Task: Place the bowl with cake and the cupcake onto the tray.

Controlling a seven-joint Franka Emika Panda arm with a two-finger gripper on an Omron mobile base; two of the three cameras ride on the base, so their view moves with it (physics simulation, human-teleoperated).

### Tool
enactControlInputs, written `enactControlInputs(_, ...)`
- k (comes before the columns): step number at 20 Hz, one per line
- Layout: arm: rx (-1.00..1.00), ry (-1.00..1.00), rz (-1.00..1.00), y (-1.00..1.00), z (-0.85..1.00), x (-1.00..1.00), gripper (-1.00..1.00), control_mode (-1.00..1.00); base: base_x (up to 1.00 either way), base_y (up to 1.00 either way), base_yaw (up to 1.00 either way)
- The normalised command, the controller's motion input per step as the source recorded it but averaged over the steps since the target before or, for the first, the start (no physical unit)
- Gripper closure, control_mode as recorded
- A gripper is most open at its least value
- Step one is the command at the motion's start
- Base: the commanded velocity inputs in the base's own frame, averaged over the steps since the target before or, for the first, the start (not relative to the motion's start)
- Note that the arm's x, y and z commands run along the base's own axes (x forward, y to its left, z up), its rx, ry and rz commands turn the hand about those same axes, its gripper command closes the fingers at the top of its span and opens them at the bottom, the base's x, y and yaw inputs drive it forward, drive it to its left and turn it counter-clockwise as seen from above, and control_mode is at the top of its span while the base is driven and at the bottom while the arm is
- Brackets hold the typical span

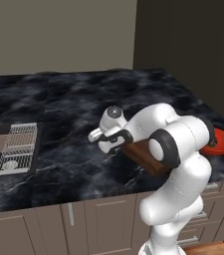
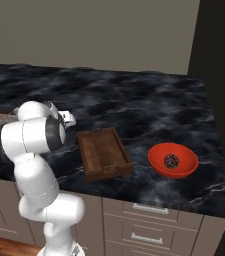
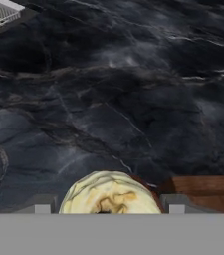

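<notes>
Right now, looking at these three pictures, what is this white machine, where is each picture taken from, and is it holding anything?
It is a white robot arm in a simulated kitchen, ending in a two-finger end effector. Two pictures come from cameras behind the arm, one to its left and one to its right. The third looks along the hand itself.

On the dark marble counter lie a brown wooden tray, with nothing on it yet, and beside it a red-orange bowl with a small dark cake piece inside. A white wire rack sits farther left.

In the hand picture a cupcake with a pale cream top sits between the two fingertips, so the arm appears to be gripping it, with the tray's corner just to one side.
</notes>
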Motion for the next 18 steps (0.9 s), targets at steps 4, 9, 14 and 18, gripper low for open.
enactControlInputs(4,0.00,-0.05,-0.01,-0.54,0.22,-0.02,1.00,-1.00,0.00,0.00,0.00)
enactControlInputs(9,0.00,0.00,-0.03,-0.53,0.21,-0.01,1.00,-1.00,0.00,0.00,0.00)
enactControlInputs(14,0.00,0.00,-0.03,-0.55,0.14,0.00,1.00,-1.00,0.00,0.00,0.00)
enactControlInputs(18,0.00,0.00,-0.02,-0.54,0.15,0.00,1.00,-1.00,0.00,0.00,0.00)
